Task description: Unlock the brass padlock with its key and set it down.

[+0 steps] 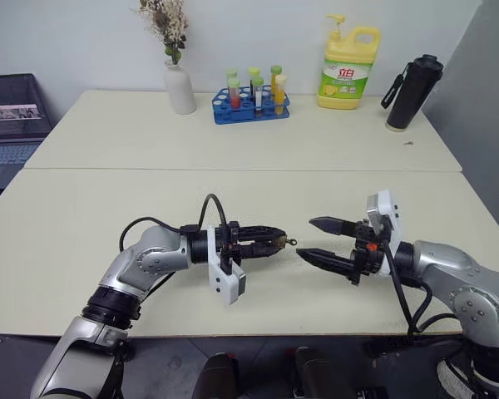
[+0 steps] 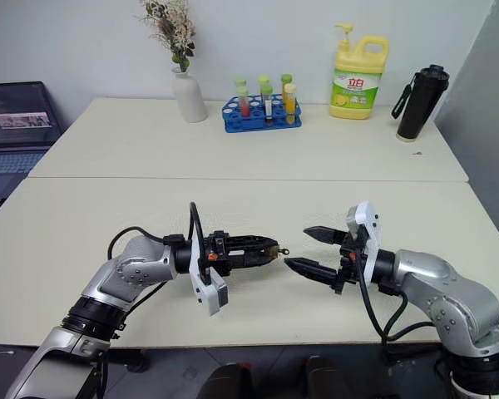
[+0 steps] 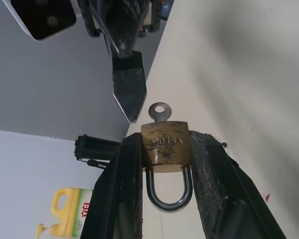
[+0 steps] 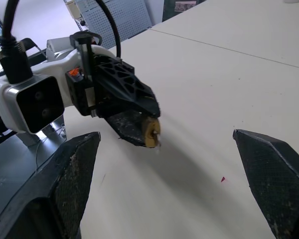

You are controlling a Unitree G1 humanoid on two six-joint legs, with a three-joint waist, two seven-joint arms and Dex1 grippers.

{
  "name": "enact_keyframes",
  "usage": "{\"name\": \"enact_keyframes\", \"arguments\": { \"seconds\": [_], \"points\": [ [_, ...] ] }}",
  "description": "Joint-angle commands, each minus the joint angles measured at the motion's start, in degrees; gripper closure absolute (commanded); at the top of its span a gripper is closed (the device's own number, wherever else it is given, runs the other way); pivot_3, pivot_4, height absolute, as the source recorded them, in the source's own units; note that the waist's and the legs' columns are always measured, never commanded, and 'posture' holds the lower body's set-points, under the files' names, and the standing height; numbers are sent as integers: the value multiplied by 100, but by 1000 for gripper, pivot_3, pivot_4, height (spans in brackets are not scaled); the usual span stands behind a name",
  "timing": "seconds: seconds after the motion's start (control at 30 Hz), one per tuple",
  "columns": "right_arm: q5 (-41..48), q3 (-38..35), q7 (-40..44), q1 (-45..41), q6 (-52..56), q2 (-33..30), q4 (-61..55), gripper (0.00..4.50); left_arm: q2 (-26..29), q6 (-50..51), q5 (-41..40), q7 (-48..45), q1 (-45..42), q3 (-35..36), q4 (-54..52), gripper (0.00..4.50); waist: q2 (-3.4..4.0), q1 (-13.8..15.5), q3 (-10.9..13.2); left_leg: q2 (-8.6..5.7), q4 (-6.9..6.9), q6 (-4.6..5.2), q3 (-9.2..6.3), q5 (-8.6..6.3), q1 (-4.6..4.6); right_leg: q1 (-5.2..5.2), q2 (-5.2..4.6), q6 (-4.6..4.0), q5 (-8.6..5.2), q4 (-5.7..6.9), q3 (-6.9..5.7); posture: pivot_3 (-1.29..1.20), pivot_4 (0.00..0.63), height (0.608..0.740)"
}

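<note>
Far left, at about 9 o'clock, a laptop [image 1: 12, 116] pokes in beside the table [image 1: 91, 216]. Along the back edge, left to right: a white vase [image 1: 180, 86] with dried flowers at 11 o'clock, a blue tube rack [image 1: 251, 106] at 12, a yellow soap jug [image 1: 348, 68] at 1, and a black bottle [image 1: 412, 91] further right around 2.

Down front, the left gripper [image 1: 276, 242] sits at roughly 7 o'clock, held level above the table and pointing right. Its 2 fingers are pinched on the padlock [image 3: 165, 148], squeezing the brass body from both sides. In the left wrist view the shackle [image 3: 168, 191] loops back between the fingers, toward the wrist, and looks closed. The key [image 3: 160, 112] is stuck in the far end of the body, its round bow poking out past the fingertips toward the other arm.

The right gripper [image 1: 323, 239] is at about 5 o'clock, pointing left at the lock, jaws spread wide with nothing in them. Its tips sit near the key but apart from it, 1 finger higher and 1 lower.
</note>
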Motion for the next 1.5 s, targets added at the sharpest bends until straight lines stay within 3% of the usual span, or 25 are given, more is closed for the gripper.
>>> {"name": "enact_keyframes", "arguments": {
  "seconds": [0.03,0.47,0.6,0.8,0.97,1.27,1.5],
  "points": [
    [214,2,26,-186,47,46,54,0,20,-131,42,272,-62,61,-52,3534,0,0,0,0,0,0,-1,0,0,0,0,0,0,0,1,0,150,740],
    [512,246,273,-505,295,87,447,0,68,6,274,689,125,66,-319,3535,0,0,0,2,0,0,-1,0,0,0,0,1,1,1,-2,0,150,740],
    [586,270,304,-593,373,129,487,918,90,24,257,745,208,58,-438,3535,0,0,0,3,0,0,-1,0,0,0,0,1,1,1,-3,0,150,740],
    [664,271,350,-599,466,62,458,3010,94,86,294,797,263,77,-539,3534,0,-1,0,3,0,0,-2,0,0,0,0,1,1,2,-3,0,150,740],
    [737,267,405,-610,549,2,431,4500,98,140,344,843,284,78,-593,3534,0,0,0,4,0,0,-3,0,0,0,0,1,1,2,-4,0,150,740],
    [1006,183,436,-724,820,-4,516,4500,118,136,411,905,307,64,-629,3535,0,0,0,4,0,0,-2,0,0,0,0,1,1,1,-3,0,150,740],
    [1835,-15,201,-1117,1739,54,1076,4500,152,-84,584,1077,263,66,-530,3535,0,-1,0,4,0,0,-2,0,0,0,0,0,1,2,-2,0,150,740]
  ]
}}
